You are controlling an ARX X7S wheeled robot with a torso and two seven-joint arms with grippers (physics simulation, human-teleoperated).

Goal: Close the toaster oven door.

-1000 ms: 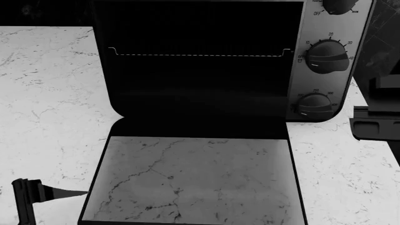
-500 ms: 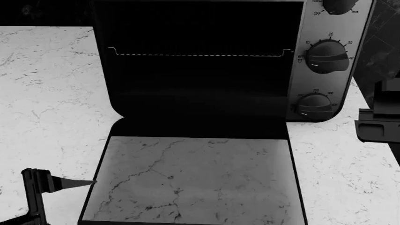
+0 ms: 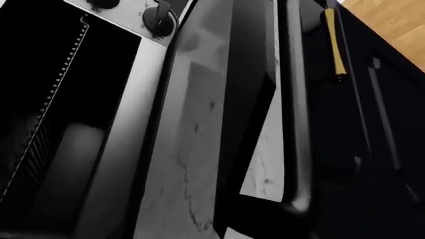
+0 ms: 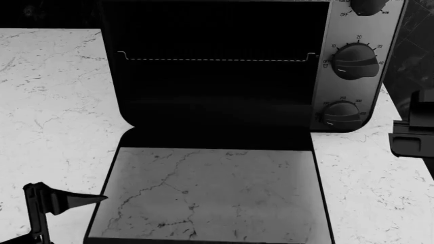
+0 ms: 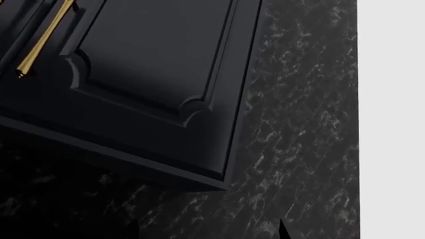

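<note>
Door: oven door (image 4: 213, 195) lies almost flat open on the desk (image 4: 48, 101).
Change: left claw (image 4: 68, 199) edged nearer its left edge (empty, opening unclear).
Meaning: lift just begun.

— Anything readable?
— On the toaster oven (image 4: 224, 76), the silver knob panel (image 4: 324, 96) reads "OFF" by the top dial and "10, 20, 30, 40" around the middle dial (image 4: 355, 62) (lower dial's numbers too small).
</note>
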